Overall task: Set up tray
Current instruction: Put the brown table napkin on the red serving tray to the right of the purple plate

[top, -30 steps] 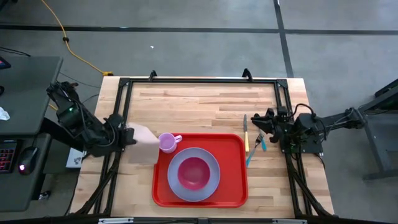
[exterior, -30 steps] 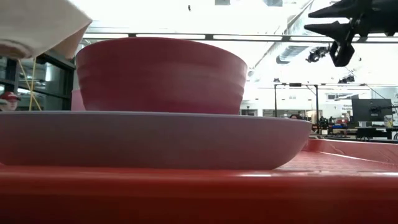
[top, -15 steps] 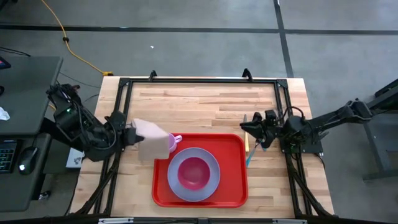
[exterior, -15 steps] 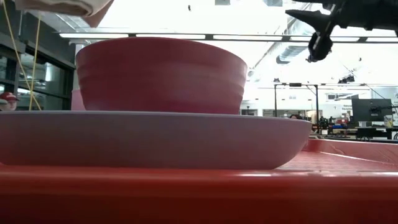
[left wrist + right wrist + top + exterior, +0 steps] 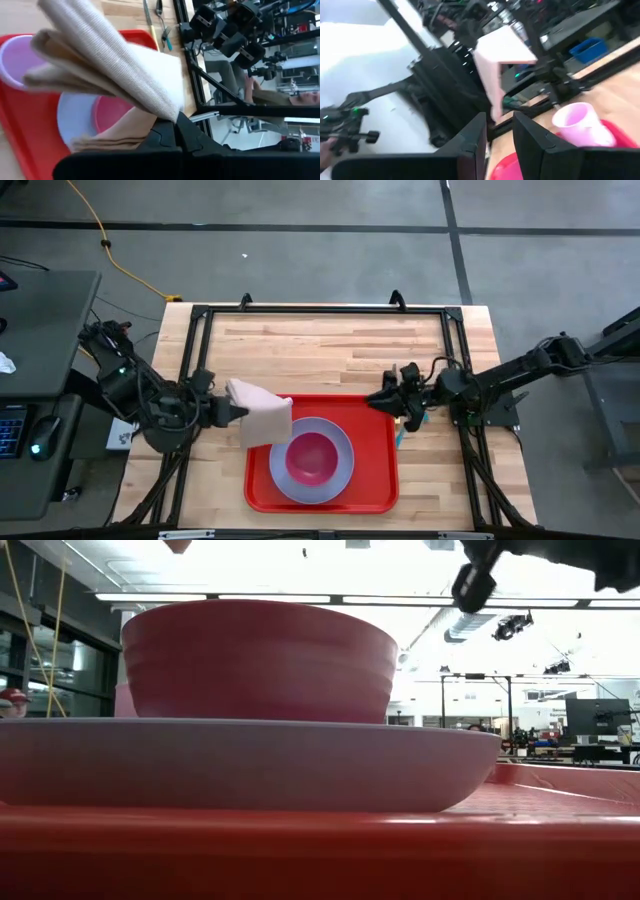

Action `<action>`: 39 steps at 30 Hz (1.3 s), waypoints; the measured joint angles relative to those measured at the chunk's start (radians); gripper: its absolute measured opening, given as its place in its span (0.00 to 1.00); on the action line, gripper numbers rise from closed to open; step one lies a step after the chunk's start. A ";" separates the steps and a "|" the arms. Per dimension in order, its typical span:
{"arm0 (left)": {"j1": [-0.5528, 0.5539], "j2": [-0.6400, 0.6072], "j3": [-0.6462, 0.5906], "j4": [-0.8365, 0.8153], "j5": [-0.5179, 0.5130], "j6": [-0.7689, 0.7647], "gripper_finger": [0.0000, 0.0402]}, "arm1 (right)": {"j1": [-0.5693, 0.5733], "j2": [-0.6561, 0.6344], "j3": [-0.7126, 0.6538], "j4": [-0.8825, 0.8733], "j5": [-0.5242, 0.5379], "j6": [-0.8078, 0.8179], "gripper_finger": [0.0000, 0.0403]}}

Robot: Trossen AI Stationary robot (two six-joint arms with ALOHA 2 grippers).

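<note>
1. Your left gripper (image 5: pixel 232 412), shut on the tan napkin (image 5: pixel 262 418), has carried it from the table's left over the tray (image 5: pixel 380 480) corner, hiding the pink cup.
2. Your right gripper (image 5: pixel 378 398) has advanced over the tray's right rim.

light: bright, even overhead | glare: ceiling lights (image 5: pixel 250 597) blown out, low view | blur: right wrist view smeared | shadows: faint

Large flat red tray (image 5: pixel 378 472), rounded corners, low rim; lies flat at bench's near middle, carrying plate and bowl.
</note>
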 joint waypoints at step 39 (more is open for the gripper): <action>0.364 0.057 -0.001 0.377 0.345 0.487 0.03 | -0.266 0.218 0.293 -0.053 -0.524 0.108 0.65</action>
